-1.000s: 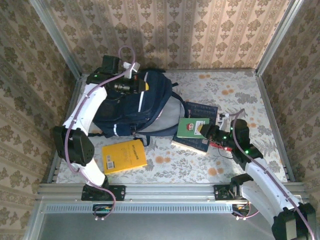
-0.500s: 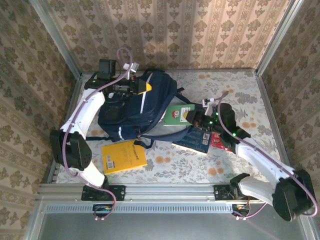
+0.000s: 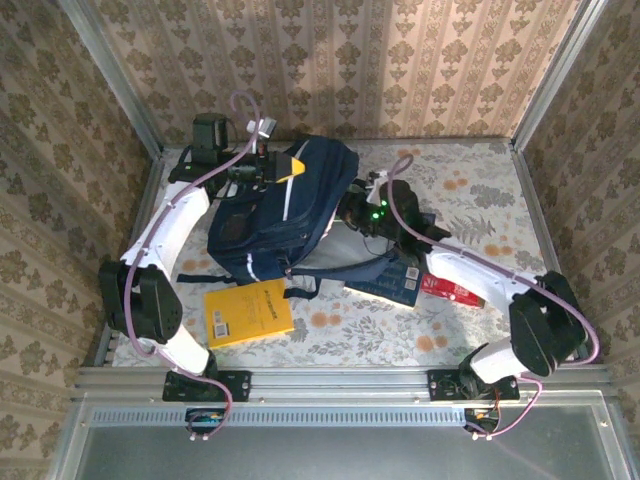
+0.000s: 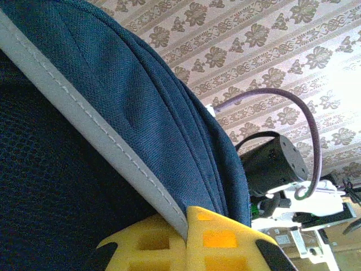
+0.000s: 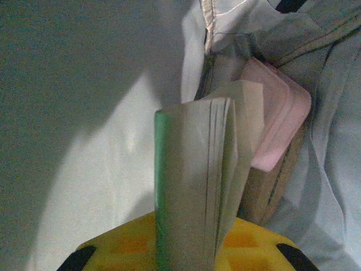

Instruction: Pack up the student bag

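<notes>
— While the student bag sits toward the far edge of the table, left of the middle, what props its top up like that?

— That's the left gripper. Its fingers are pressed together on the grey piping along the bag's rim, pinching the fabric. I'd judge it holds the rim high so the mouth gapes toward the right side of the table, where the other arm reaches in.

— And the right gripper?

— Clamped on a thin green book, gripped by its lower edge so the book stands out ahead of the fingers. From above, that gripper is right at the bag's opening. Its wrist camera shows pale grey lining all round, so I take the book to be inside the compartment.

— Is anything in there with it?

— A pink, round-cornered thing lies just beyond the book, against the lining. I can't tell what it is.

— So which step is this?

— An insertion, I'd say, with the book not yet let go. It probably needs to go a little deeper before the fingers part, or it could slide back out of the tilted mouth.

— What waits outside?

— A yellow book lies flat near the table's near left corner, just in front of the bag. A blue book lies right of the bag under the right arm, with something red beside it. Packing looks partway done.
</notes>
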You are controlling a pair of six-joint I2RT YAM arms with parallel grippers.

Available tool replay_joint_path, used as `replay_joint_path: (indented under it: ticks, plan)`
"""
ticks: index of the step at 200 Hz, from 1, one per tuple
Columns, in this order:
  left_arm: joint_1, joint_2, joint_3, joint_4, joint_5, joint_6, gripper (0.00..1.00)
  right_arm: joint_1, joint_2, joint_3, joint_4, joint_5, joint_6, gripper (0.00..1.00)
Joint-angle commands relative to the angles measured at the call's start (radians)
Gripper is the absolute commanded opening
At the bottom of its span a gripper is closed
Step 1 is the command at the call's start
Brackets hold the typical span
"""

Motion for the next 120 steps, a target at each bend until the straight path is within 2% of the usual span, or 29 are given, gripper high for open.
replay_joint_path:
  ticks: [1,33,72,90,102,120]
  plan:
    - [-0.004,-0.056,0.074,0.132,0.106,-0.004,0.0,0.033,0.074,0.055,-0.015,0.103,0.046,0.0]
    - [-0.009,-0.039,0.091,0.162,0.106,-0.028,0.0,0.106,0.188,0.145,-0.025,0.104,0.03,0.0]
    - [-0.021,-0.02,0.093,0.242,0.107,-0.09,0.0,0.24,0.325,0.269,-0.127,0.298,0.04,0.03]
    - [-0.029,-0.016,0.096,0.268,0.114,-0.107,0.0,0.271,0.421,0.352,-0.113,0.309,0.05,0.08]
    - [-0.029,-0.014,0.103,0.253,0.118,-0.091,0.0,0.282,0.488,0.387,-0.028,0.282,0.048,0.12]
    - [-0.023,-0.011,0.117,0.243,0.115,-0.087,0.0,0.282,0.597,0.458,0.042,0.222,0.074,0.28]
